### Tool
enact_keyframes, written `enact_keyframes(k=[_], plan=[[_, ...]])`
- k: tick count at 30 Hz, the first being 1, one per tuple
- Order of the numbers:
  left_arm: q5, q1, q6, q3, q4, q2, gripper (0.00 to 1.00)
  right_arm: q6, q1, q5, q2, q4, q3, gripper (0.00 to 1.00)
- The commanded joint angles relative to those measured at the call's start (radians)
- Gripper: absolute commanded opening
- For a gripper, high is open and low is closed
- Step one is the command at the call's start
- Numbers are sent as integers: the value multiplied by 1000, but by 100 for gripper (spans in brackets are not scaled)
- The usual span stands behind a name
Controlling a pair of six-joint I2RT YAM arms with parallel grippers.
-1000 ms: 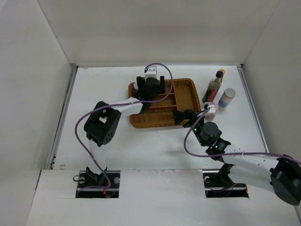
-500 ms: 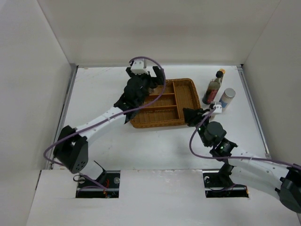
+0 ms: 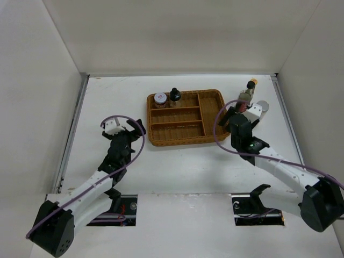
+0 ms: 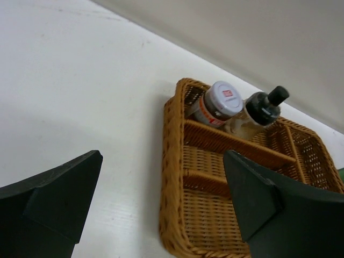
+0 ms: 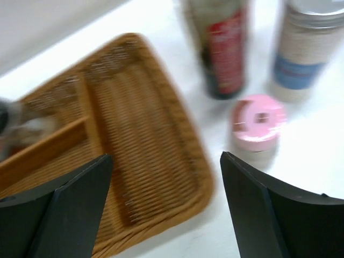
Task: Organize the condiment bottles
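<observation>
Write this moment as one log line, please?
left gripper: open, empty | right gripper: open, near pink-capped bottle | wicker tray: white-lidded jar, black-capped bottle

The top view looks steeply down from high above and behind the robot, far enough back to take in the whole white worktop (image 3: 177,161), with the wicker tray (image 3: 214,110) at upper centre. The left wrist view sits low and near, facing across the worktop past the left hand (image 4: 162,156) toward the tray's left end. The right wrist view, blurred and nearer still, looks down past the right hand (image 5: 165,156) onto the tray's right end. All 3 views share the tray.
</observation>
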Motion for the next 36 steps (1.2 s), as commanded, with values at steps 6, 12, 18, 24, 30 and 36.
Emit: enact_keyframes(k=[6, 12, 18, 24, 30, 36], plan=[[-5, 7, -98, -126, 140, -71, 100, -36, -228, 28, 125, -105, 123, 92], [-2, -16, -111, -138, 185, -24, 100, -70, -297, -54, 237, -97, 164, 92], [4, -12, -125, -147, 197, 1, 100, -65, -314, -84, 309, -73, 152, 84], [12, -4, -134, -143, 206, 47, 100, -64, -325, -92, 325, -41, 138, 52], [11, 4, -137, -143, 211, 52, 100, -156, -170, 113, 178, -44, 164, 45], [-14, 37, -162, -126, 162, 71, 100, -216, -30, 75, 208, 66, 287, 45]])
